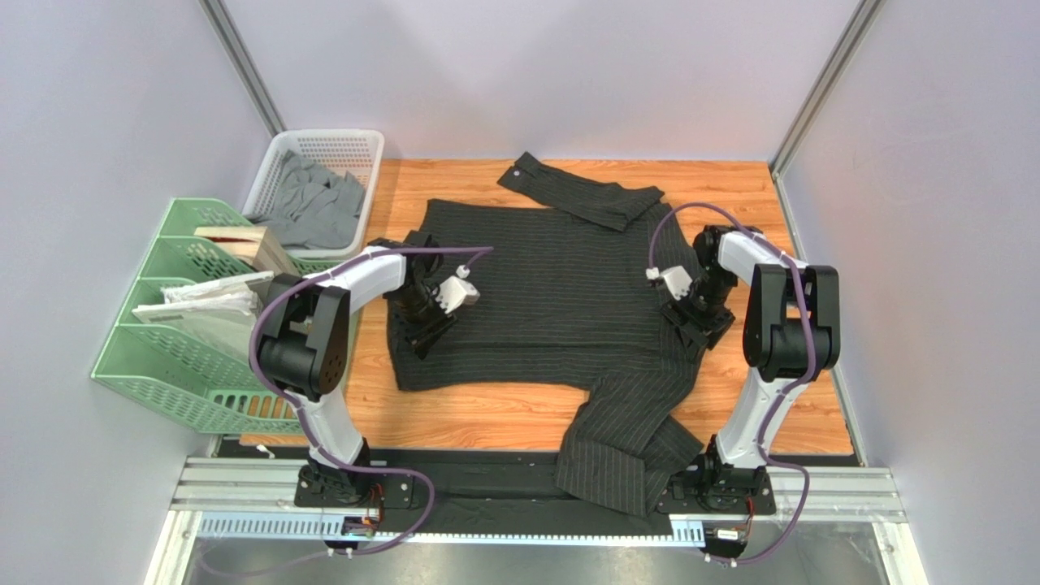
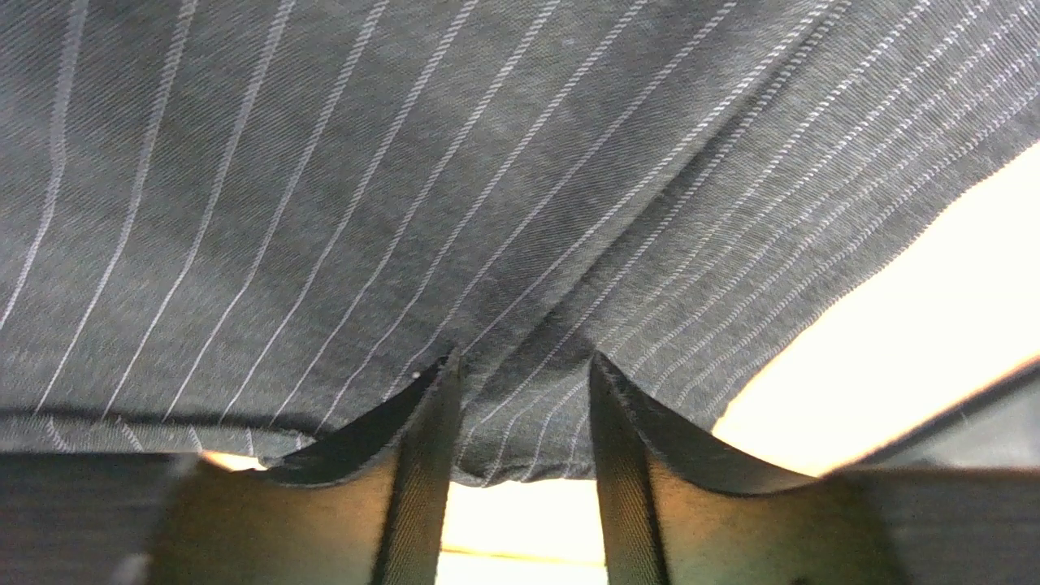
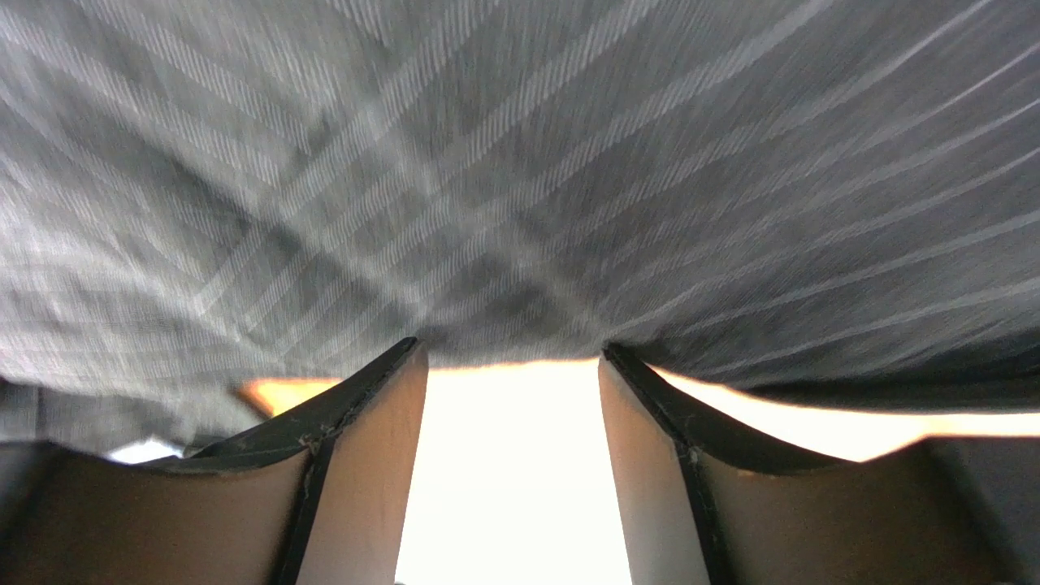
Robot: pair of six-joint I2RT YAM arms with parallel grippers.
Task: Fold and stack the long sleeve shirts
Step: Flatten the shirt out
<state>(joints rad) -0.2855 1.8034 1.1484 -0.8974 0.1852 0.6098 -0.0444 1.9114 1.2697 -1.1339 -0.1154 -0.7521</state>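
Note:
One of the long sleeve shirts, charcoal with pale pinstripes, lies spread flat across the wooden table. One sleeve folds over at the back. The other sleeve hangs past the near edge. My left gripper is low at the shirt's left edge. In the left wrist view the shirt fills the frame, and its hem sags between the parted fingers of this gripper. My right gripper is at the shirt's right edge. Its jaws stand open, tips against the fabric, only bright table between them.
A white basket holding grey garments stands at the back left. A green file rack with papers sits at the left edge. Grey walls close in both sides and the back.

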